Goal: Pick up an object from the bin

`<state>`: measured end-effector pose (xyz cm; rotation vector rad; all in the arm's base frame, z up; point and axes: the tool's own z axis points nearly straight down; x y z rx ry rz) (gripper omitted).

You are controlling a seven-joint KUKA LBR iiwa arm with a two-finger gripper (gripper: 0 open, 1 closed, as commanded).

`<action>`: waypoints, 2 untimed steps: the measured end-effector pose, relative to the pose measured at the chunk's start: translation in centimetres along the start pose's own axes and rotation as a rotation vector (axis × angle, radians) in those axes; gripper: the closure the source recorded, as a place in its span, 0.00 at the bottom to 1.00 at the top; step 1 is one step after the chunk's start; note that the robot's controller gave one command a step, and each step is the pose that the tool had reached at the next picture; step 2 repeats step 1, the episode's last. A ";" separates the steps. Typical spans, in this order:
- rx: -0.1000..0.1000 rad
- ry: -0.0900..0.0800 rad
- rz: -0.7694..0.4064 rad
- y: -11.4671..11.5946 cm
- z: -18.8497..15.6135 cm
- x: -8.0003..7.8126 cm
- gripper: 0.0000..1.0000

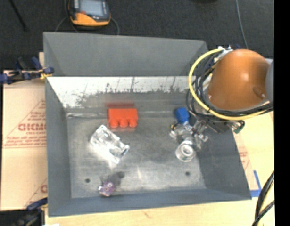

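— What lies in the bin [57,140], from the left?
— One clear crumpled plastic piece [109,145], one small purple thing [107,188], one red block [122,117] with three studs, and one blue piece [181,114].
— And the gripper [188,133]?
— It hangs at the right, just above one small clear round cup [186,151]. Open or closed, one cannot tell.

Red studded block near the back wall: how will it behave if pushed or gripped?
The red block looks rigid and boxy, so it probably slides rather than rolls. Its flat sides should suit a pinch; the three rounded studs less so.
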<state>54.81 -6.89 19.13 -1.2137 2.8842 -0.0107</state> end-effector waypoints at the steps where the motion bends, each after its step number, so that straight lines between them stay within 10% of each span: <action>1: -0.007 0.004 -0.354 1.2 -5.9 3.3 1.00; 2: -0.007 0.004 -0.354 1.2 -5.9 3.3 1.00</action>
